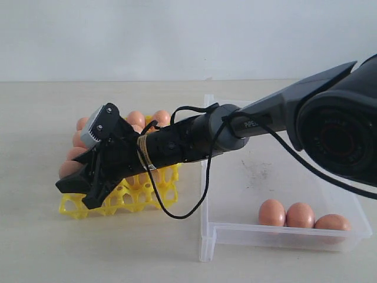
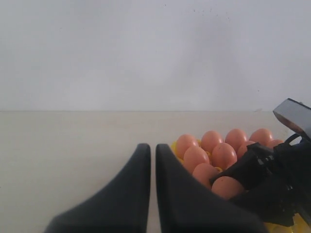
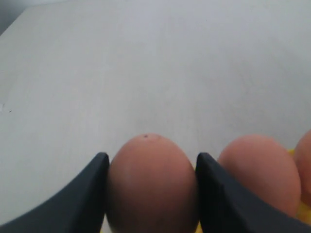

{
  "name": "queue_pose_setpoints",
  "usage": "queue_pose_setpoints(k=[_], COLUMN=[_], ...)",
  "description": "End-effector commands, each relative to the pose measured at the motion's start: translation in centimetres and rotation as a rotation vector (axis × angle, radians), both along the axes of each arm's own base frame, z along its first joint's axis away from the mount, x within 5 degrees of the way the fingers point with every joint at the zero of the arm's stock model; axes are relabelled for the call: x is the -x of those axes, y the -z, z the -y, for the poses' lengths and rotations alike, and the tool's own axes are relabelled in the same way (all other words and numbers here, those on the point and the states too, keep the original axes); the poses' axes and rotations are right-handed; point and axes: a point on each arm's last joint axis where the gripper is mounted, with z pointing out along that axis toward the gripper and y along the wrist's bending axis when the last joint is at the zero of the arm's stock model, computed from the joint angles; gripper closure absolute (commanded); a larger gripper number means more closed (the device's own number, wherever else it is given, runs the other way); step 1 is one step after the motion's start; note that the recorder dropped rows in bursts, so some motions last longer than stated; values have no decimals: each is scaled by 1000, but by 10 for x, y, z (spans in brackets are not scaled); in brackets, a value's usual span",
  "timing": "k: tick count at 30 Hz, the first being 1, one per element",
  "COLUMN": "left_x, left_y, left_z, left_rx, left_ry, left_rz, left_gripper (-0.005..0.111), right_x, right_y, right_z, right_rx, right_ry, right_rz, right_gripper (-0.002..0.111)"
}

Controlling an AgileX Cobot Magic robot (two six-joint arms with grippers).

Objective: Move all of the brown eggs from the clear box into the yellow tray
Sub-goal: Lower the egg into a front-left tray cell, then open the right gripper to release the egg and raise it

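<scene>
Right gripper clasps egg low over tray, likely aiming for free cup; left gripper closed, empty.

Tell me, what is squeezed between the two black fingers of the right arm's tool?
A brown egg fills the gap between the right tool's fingers, touching both. The right wrist view shows it clearly.

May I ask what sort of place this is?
Probably a robotics test bench: a black robot arm over a pale tabletop, a plain white wall, and a yellow plastic egg tray, clear plastic box and brown eggs.
</scene>
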Motion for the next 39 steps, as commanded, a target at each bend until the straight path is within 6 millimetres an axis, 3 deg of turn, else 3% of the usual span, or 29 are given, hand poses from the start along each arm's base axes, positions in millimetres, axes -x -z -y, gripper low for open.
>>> queue_pose_setpoints(k=[1, 16, 19, 24, 26, 31, 39], left_x=[0, 0, 0, 0, 0, 0, 0], left_y=[0, 0, 0, 0, 0, 0, 0], left_z=[0, 0, 0, 0, 0, 0, 0], left_rx=[5, 5, 5, 5, 5, 5, 5], left_ry=[-6, -6, -6, -6, -6, -6, -6], left_rz=[13, 13, 13, 13, 13, 13, 13], left_gripper=[103, 103, 103, 103, 103, 103, 103], right_x=[4, 3, 3, 3, 3, 2, 3], right_y=[-3, 0, 0, 0, -2, -23, -97], right_z=[-9, -12, -12, -12, -12, -12, -4], right_rx=[16, 61, 58, 57, 52, 27, -8], right_ry=[-15, 44, 45, 62, 75, 79, 144], right_rz=[43, 54, 49, 5, -15, 12, 101], right_gripper=[109, 105, 92, 56, 50, 50, 50])
